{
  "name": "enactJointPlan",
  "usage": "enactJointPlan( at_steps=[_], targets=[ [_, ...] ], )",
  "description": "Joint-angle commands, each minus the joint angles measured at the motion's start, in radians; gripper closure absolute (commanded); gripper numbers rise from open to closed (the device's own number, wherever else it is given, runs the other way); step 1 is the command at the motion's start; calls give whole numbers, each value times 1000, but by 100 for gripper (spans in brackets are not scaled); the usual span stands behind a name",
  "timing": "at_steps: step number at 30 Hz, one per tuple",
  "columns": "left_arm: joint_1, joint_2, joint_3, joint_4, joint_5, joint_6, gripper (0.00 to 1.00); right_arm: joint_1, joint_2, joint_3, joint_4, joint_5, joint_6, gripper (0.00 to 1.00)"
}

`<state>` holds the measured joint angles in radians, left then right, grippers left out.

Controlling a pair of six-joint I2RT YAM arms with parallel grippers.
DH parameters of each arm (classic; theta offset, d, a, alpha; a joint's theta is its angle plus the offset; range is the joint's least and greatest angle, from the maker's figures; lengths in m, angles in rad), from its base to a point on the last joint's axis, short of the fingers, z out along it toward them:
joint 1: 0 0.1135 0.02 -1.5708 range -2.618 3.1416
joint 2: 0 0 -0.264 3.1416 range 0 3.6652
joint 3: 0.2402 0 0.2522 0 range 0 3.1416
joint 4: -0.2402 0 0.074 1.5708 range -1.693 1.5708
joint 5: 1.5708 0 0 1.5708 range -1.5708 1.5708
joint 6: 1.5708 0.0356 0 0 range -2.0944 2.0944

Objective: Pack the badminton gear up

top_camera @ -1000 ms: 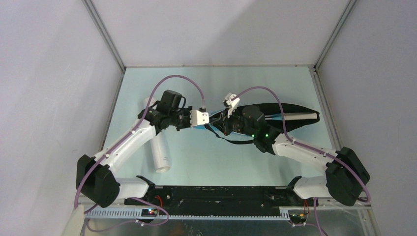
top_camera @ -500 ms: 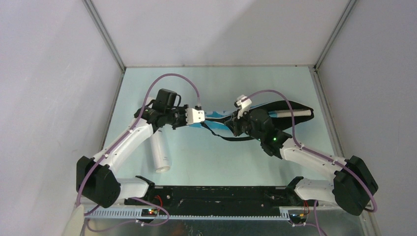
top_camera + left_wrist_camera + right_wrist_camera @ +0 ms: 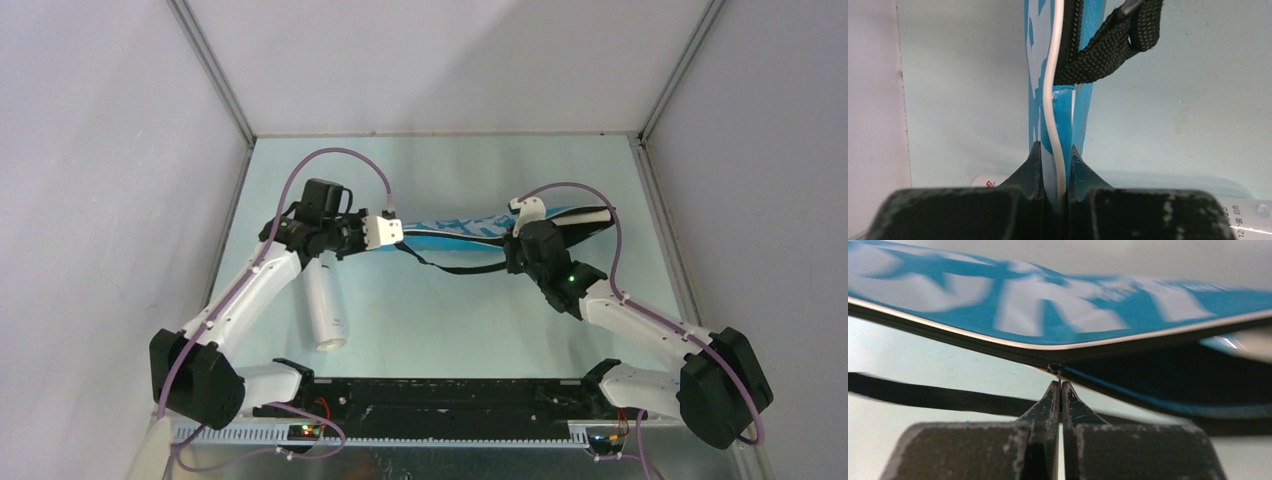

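The blue "SPORT" racket bag lies stretched across the middle of the table, its black strap hanging toward me. A white racket handle lies inside its open right end. My left gripper is shut on the bag's left end, white piping between the fingers. My right gripper is shut on the thin zipper pull at the bag's edge. The long white tube lies under my left arm. No shuttlecocks are in view.
The strap loops just beyond the left gripper and runs below the right gripper. Grey enclosure walls stand on three sides. The tube's label end shows under the left wrist.
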<state>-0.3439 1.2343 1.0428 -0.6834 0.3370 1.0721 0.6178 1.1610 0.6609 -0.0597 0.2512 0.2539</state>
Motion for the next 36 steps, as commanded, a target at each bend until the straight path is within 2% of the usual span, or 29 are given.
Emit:
enactJointPlan(
  at_steps=[1,6,11,20,27,36],
  targets=[
    [40,-51,26,36,-117,6,100,-39,-14,18,-131,258,-1,100],
    [46,-63,29,13,-120,18,100,-83,18,36,-136,343,-11,100],
    [52,-79,20,5,-127,40,100,-130,115,84,-144,509,-46,100],
    [67,-97,17,-23,-138,65,100,-270,295,181,-133,637,-95,100],
    [92,-110,20,-49,-120,86,100,-421,419,241,-89,671,-168,100],
    [120,-131,29,-107,-74,130,100,-650,602,347,-59,624,-283,100]
  ],
)
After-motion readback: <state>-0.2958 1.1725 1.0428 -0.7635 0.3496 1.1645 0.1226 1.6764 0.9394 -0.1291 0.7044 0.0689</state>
